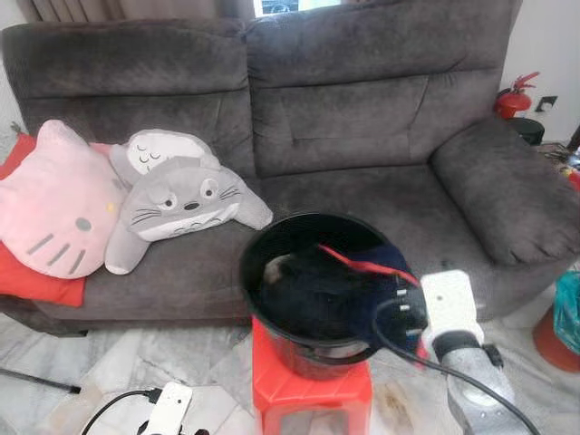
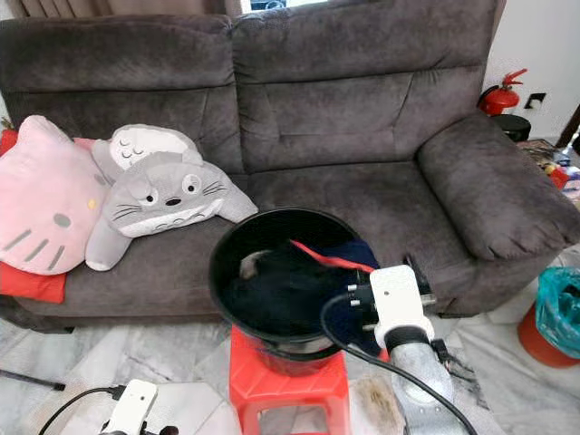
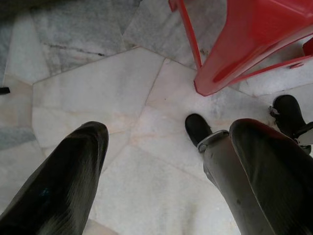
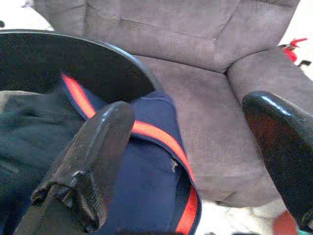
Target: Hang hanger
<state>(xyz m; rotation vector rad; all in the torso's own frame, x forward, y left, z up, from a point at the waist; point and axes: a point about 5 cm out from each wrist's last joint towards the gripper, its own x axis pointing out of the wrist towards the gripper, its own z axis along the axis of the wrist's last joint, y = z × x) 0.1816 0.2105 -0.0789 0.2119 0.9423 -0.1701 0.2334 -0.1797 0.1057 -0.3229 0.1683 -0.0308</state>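
Even soft daylight, blown-out window at 12 o'clock above the sofa (image 1: 344, 118). Head views sharp. Wrist views: near fingers (image 4: 93, 161) out of focus, slight glare.

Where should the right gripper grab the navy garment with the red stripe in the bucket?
Probably the fold of the navy garment draped over the black bucket rim nearest the right gripper. It hangs clear of the dark clothes, and the open fingers straddle it. Come from above, pinching across the red stripe.
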